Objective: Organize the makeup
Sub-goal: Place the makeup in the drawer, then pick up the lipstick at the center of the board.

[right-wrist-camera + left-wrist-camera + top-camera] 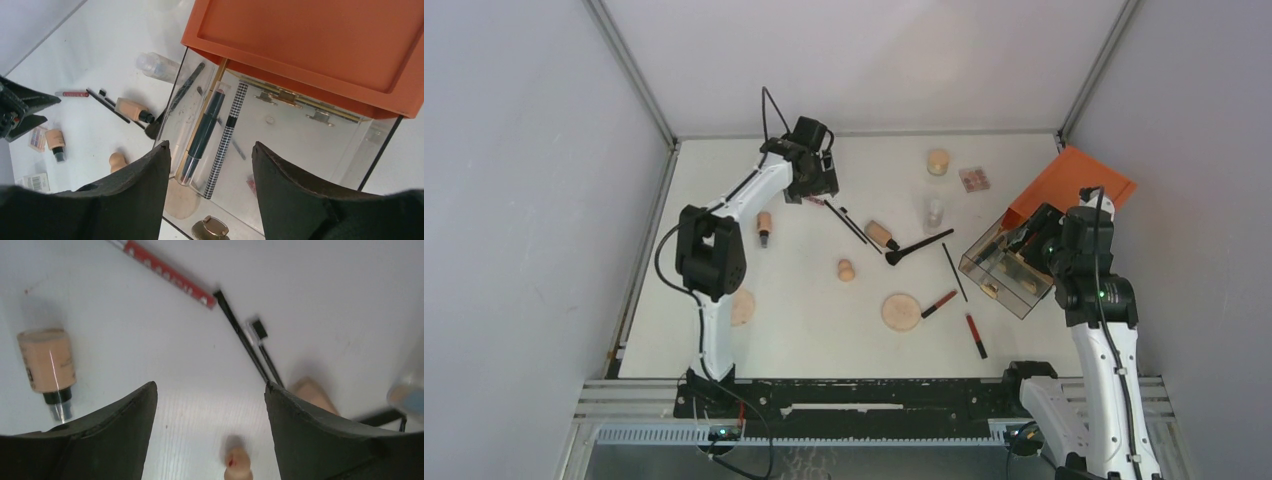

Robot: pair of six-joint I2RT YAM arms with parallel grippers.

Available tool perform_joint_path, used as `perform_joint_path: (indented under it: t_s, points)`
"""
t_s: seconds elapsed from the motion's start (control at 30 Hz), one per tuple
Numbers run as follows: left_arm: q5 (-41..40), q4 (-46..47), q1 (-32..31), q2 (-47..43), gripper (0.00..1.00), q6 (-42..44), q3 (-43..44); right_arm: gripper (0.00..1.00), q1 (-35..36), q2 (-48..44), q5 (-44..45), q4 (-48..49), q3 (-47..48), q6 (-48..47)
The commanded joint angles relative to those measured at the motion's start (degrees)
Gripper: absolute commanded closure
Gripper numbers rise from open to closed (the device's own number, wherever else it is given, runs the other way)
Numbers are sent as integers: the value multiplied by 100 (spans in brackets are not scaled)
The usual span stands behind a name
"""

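Observation:
Makeup lies scattered on the white table: a peach bottle (764,225), a second one (881,234), a beige sponge (846,269), a tan disc (901,311), red pencils (939,303), a black brush (917,247). My left gripper (809,188) is open and empty at the far side. In its wrist view the gripper (210,390) hovers over bare table, between a peach bottle (47,362) and thin black brushes (250,347), with a red pencil (170,275) beyond. My right gripper (211,147) is open and empty over the clear drawer box (300,125), which holds a dark tube (205,132) and a checkered pencil (227,135).
The orange-topped box (1064,185) lies tilted at the right edge, beside my right arm. A clear bottle (934,212), a small palette (974,179) and a round tan piece (938,161) lie at the back. Another tan disc (742,306) lies by the left arm. Grey walls enclose the table.

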Motion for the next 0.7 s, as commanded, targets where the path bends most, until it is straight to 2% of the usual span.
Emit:
perform_joint_path:
  t_s: [0.0, 0.3, 0.67]
  points:
    - [-544, -128, 294, 559, 18, -686, 1014, 32, -11, -159, 110, 190, 278, -172]
    - [-815, -612, 683, 2034, 19, -1401, 3030, 32, -8, -166, -92, 374, 298, -171]
    - [-230, -622, 811, 2621, 28, -1848, 3094, 32, -8, -39, -333, 481, 335, -21]
